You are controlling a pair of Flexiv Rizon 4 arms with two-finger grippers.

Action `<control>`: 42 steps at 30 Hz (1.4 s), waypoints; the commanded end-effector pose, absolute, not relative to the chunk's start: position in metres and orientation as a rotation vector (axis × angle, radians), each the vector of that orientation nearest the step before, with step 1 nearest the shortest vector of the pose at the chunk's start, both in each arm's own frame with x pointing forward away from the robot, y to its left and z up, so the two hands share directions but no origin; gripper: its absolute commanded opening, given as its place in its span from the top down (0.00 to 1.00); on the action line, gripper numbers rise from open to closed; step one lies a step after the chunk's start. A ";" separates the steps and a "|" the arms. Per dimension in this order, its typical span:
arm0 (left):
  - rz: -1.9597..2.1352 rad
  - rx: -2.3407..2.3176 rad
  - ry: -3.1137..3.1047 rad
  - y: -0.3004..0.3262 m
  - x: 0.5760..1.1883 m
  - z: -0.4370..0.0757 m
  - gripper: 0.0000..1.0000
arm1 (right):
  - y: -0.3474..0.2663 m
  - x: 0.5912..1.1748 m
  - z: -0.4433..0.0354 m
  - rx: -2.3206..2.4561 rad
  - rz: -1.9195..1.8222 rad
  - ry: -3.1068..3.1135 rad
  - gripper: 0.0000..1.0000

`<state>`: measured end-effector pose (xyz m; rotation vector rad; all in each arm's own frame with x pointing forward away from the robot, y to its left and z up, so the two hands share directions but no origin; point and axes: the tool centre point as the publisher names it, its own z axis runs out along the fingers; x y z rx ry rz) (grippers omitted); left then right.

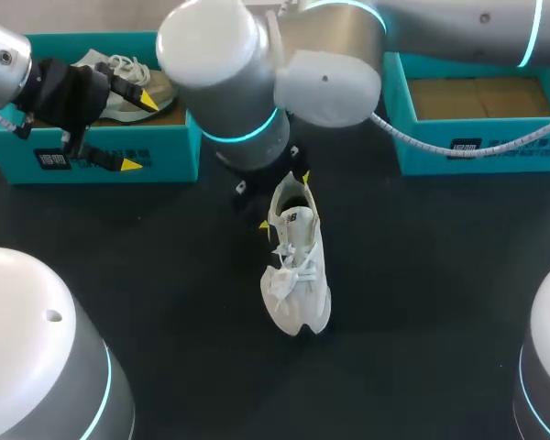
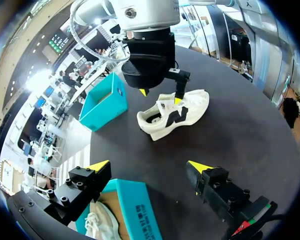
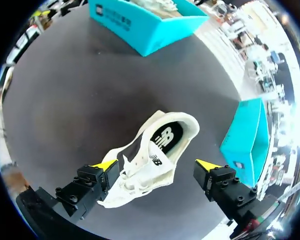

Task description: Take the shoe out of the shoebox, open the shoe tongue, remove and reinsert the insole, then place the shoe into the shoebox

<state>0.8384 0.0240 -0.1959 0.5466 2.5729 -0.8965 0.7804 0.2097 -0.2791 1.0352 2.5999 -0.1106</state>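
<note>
A white shoe (image 1: 298, 266) lies upright on the dark table's middle, toe toward me, laces loose. Its dark insole (image 3: 167, 137) shows inside the heel opening. My right gripper (image 1: 284, 197) hangs just over the heel end; in the right wrist view it (image 3: 156, 165) is open, fingers wide on either side of the shoe (image 3: 150, 155) and nothing held. My left gripper (image 1: 137, 133) is open over the left teal shoebox (image 1: 101, 151), which holds a second pale shoe (image 1: 119, 78). From the left wrist view, the white shoe (image 2: 172, 115) lies ahead under the right gripper (image 2: 160, 95).
A second teal shoebox (image 1: 481, 147) stands at the back right, showing only its brown cardboard floor. My right arm's elbow (image 1: 247, 82) looms over the table's back middle. The left shoebox (image 2: 135, 210) sits under the left gripper (image 2: 150, 167).
</note>
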 end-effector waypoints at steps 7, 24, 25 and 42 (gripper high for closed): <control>-0.893 0.548 2.575 0.024 0.838 -0.196 0.00 | 0.185 0.809 -0.281 0.636 0.092 2.658 0.00; -0.893 0.548 2.575 0.024 0.838 -0.196 0.00 | 0.198 0.885 -0.314 0.132 0.218 2.762 0.00; -0.893 0.548 2.575 0.024 0.838 -0.196 0.00 | 0.198 0.889 -0.320 0.106 0.194 2.772 0.00; -0.893 0.548 2.575 0.024 0.838 -0.196 0.00 | 0.171 0.901 -0.364 0.123 -0.072 2.768 1.00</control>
